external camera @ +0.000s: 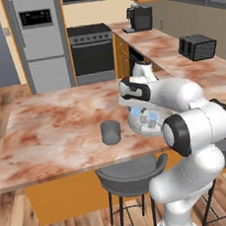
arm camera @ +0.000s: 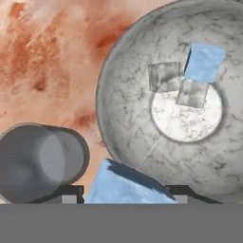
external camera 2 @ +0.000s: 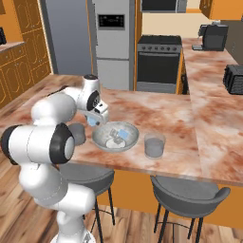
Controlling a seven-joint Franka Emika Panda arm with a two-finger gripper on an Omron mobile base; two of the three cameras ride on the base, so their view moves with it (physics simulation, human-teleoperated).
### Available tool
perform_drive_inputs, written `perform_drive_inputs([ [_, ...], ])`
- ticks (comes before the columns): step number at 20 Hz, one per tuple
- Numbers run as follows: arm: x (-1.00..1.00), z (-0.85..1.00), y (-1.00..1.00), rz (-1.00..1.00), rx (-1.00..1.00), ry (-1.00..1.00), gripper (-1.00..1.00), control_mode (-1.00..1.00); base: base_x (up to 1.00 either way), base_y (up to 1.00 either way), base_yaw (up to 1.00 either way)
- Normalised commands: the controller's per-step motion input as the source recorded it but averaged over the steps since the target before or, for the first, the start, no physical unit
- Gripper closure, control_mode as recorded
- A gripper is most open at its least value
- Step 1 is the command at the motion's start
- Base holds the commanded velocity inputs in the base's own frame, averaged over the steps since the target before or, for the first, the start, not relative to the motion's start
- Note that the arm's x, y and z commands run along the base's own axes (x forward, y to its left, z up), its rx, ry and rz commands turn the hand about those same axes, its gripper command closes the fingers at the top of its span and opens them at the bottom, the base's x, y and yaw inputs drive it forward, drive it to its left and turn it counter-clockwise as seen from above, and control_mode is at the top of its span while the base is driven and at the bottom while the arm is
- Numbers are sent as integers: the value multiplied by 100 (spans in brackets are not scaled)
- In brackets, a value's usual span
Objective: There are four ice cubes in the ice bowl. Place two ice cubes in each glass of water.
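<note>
My gripper [arm camera: 126, 193] is shut on one pale blue ice cube [arm camera: 128, 186], held above the counter between the ice bowl [arm camera: 110, 76] and a smoky grey glass [arm camera: 40, 161]. Three more cubes lie in the bowl: a blue one [arm camera: 205, 61] and two that look greyish [arm camera: 164, 77]. In the right base view the gripper [external camera 2: 96, 118] hangs over the bowl's left rim [external camera 2: 100, 141], with one glass [external camera 2: 77, 134] to its left and the other glass [external camera 2: 154, 144] to the bowl's right. The left base view shows the near glass [external camera: 110, 131] and the bowl [external camera: 138, 126] partly behind my arm.
Two dark bar stools [external camera 2: 190, 192] stand under the counter's front edge. A black toaster [external camera: 197, 47] and a coffee machine [external camera: 140, 17] sit on the side counter, with the stove [external camera: 91, 50] and fridge [external camera: 39, 39] behind.
</note>
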Motion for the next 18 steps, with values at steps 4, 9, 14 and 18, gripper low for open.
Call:
perform_drive_inputs([
  [4,20,12,100,0,-11,3,100,-100,0,0,0],
  [9,17,-17,68,0,-1,7,100,-100,0,0,0],
  [14,30,-39,28,0,0,4,100,-100,0,0,0],
  [18,42,-40,24,0,0,1,100,-100,0,0,0],
])
